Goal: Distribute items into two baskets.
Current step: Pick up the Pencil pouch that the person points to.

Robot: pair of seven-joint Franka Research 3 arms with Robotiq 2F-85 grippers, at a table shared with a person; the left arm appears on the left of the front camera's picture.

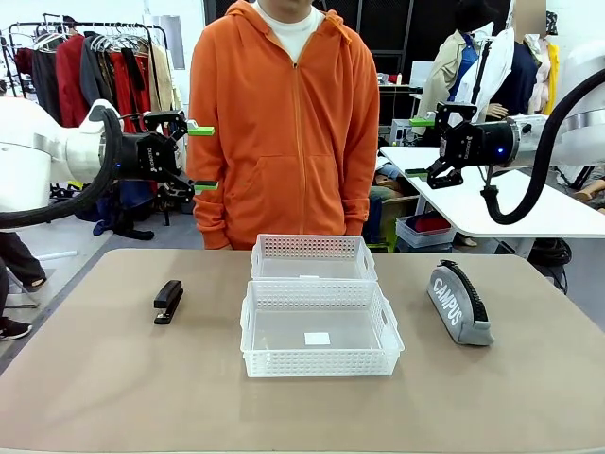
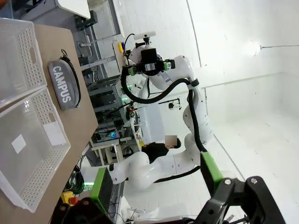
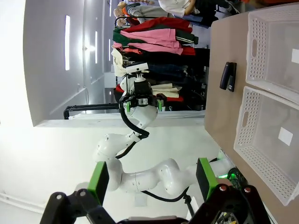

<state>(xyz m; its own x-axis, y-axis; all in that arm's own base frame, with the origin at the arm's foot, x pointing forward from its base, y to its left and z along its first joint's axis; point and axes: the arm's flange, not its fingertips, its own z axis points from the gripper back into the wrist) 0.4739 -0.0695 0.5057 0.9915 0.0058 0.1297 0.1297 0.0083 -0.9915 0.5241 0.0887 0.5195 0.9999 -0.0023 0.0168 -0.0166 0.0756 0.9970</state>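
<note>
The brown counter carries everything. At its middle stand the two baskets, one behind the other: the near basket, with a white label on its floor, toward the robot's edge, and the far basket touching it on the person's side. Both look empty, so I judge the sorting not begun.

The grey CAMPUS pouch lies near the counter's right edge, well apart from the baskets, its long axis running roughly from near edge to far edge. The right tool hangs high above that side, fingers apart and holding nothing. It is the nearer one, and would need to come down and turn across the pouch's width.

The black stapler lies toward the left edge, also lengthwise near-to-far. The left tool, fingers apart and empty, hangs high above and beyond it.
</note>
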